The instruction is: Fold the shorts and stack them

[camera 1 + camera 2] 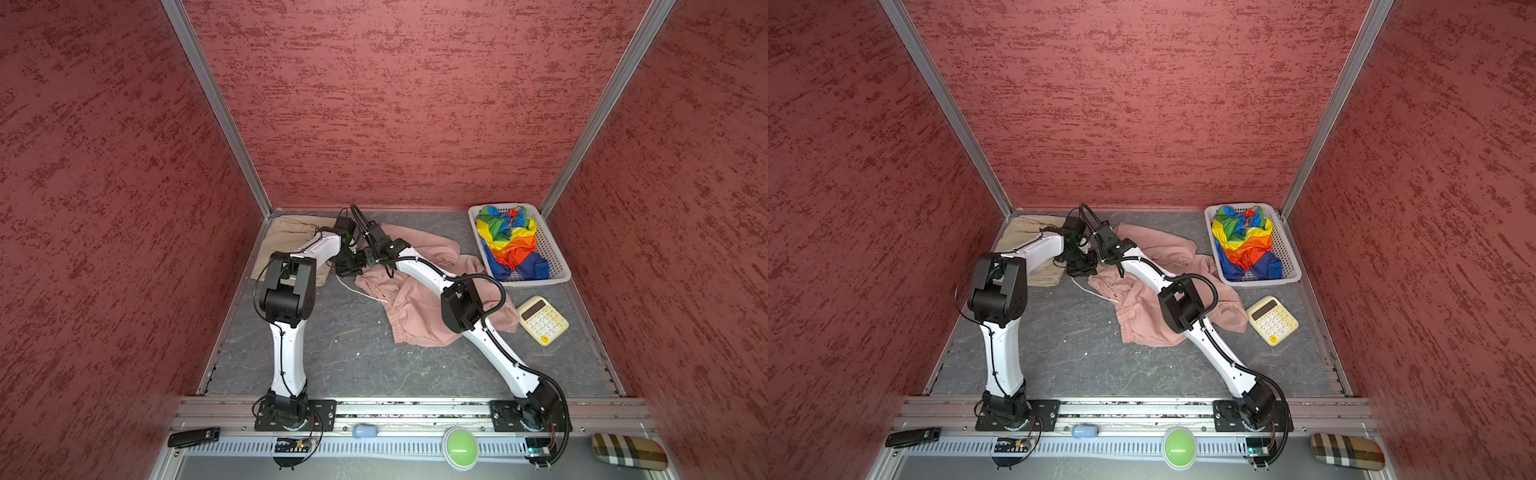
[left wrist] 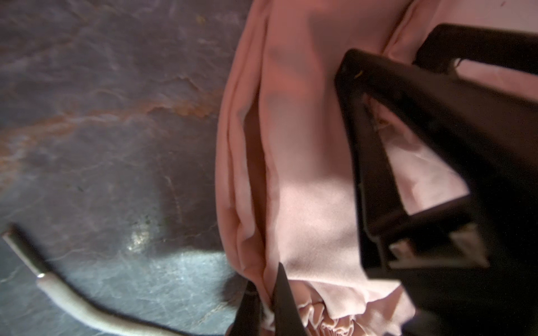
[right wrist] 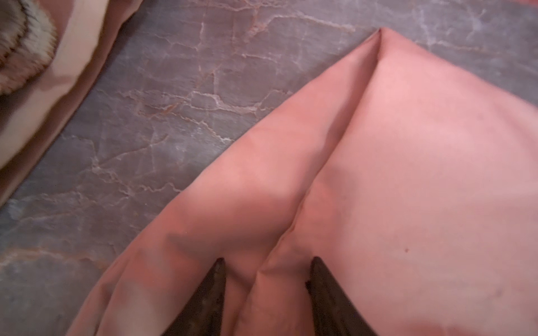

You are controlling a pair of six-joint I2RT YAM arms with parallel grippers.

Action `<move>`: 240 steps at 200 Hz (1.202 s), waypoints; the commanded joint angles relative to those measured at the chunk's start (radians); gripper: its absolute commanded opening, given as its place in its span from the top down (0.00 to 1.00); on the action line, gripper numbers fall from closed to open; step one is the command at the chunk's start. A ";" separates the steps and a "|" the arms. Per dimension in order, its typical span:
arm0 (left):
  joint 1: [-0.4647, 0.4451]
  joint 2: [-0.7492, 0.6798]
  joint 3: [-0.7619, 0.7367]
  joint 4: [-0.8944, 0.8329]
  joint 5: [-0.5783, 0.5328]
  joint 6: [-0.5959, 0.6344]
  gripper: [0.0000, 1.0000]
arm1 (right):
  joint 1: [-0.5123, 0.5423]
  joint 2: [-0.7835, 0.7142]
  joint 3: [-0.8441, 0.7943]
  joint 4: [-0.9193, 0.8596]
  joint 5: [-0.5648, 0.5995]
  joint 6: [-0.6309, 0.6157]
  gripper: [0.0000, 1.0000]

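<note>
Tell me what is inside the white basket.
The rainbow-striped shorts lie crumpled inside the white basket and fill most of it. Its bare perforated bottom shows along one side. Anything beneath the cloth is covered and cannot be seen.
</note>
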 commanded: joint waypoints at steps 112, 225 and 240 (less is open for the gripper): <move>0.030 -0.066 0.067 -0.028 -0.021 0.011 1.00 | -0.163 -0.331 -0.007 -0.190 0.021 -0.106 1.00; 0.063 -0.104 1.159 -0.340 -0.275 0.114 1.00 | -0.534 -1.043 -0.075 -0.256 0.008 -0.168 1.00; 0.041 -0.211 1.118 -0.285 -0.271 0.111 1.00 | -0.560 -1.142 -0.103 -0.214 -0.011 -0.156 1.00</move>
